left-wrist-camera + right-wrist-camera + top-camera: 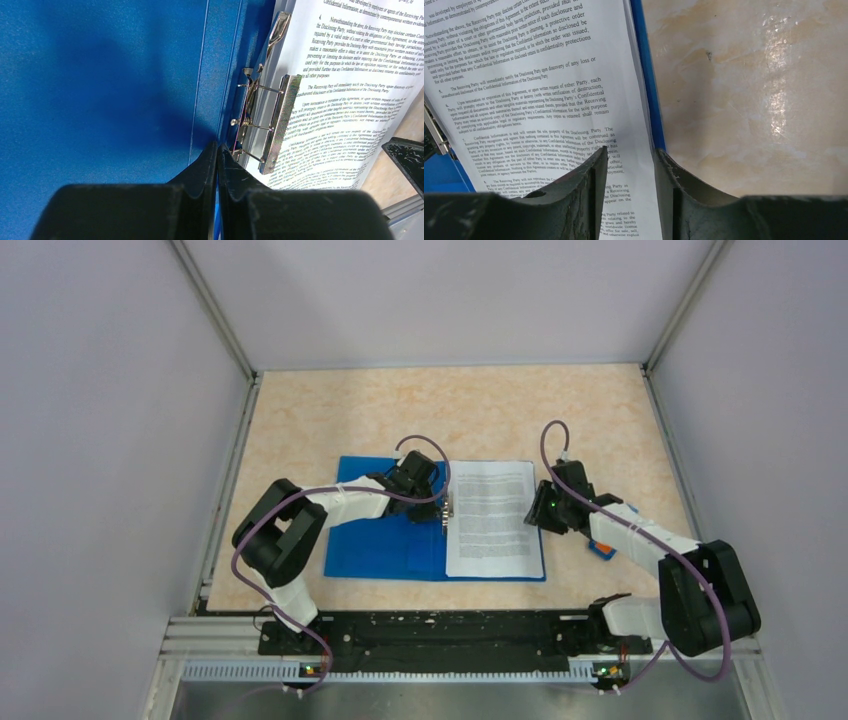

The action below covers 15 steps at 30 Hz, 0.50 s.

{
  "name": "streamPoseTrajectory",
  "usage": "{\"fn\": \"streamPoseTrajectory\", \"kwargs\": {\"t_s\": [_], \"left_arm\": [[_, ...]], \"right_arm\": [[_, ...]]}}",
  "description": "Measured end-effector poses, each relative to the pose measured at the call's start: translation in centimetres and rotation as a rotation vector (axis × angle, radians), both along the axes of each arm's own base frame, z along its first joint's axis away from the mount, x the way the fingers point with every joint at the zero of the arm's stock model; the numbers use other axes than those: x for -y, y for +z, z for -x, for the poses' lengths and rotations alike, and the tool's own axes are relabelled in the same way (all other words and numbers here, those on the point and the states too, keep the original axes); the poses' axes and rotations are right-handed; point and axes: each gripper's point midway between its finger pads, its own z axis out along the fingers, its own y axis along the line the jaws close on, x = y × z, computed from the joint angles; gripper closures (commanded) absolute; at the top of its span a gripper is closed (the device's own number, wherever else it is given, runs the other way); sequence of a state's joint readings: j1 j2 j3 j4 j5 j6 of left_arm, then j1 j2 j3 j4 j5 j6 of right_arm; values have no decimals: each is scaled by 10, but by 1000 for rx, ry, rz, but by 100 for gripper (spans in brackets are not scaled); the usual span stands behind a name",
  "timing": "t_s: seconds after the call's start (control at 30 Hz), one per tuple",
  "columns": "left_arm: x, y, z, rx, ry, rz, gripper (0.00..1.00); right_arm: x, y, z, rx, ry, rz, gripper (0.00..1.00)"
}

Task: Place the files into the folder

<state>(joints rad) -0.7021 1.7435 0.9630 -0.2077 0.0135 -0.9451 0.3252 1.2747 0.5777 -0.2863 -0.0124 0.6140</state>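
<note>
**Fig.** Open folder (375, 540) lay at mid-bench (600, 420). The files (492, 518) rested on its right half, long axis near-to-far, text heading toward the far edge. Left end effector (218, 148) was closed beside the clip (281, 120); right end effector (629, 162) stood part open, empty, over the files' right edge.

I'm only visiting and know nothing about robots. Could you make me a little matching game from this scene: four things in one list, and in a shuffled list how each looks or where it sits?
Things:
1. files
2. folder
3. metal clip
4. left end effector

Descriptions:
A. blue, lying open and flat
B. black, fingers closed together
C. silvery, along the folder's spine
D. white with black print, on the folder's right half

Pairs: 1-D, 2-A, 3-C, 4-B
</note>
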Motion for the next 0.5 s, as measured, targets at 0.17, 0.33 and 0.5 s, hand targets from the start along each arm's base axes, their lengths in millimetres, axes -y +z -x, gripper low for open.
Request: {"fn": "streamPoseTrajectory", "kwargs": {"t_s": [0.17, 0.33, 0.5], "left_arm": [[0, 0, 0, 0, 0, 0, 92], [0, 0, 0, 0, 1, 0, 92], [0, 0, 0, 0, 0, 0, 92]], "right_arm": [[2, -1, 1, -4, -5, 11, 59], [3, -4, 2, -14, -5, 15, 59], [1, -4, 1, -19, 2, 12, 59]]}}
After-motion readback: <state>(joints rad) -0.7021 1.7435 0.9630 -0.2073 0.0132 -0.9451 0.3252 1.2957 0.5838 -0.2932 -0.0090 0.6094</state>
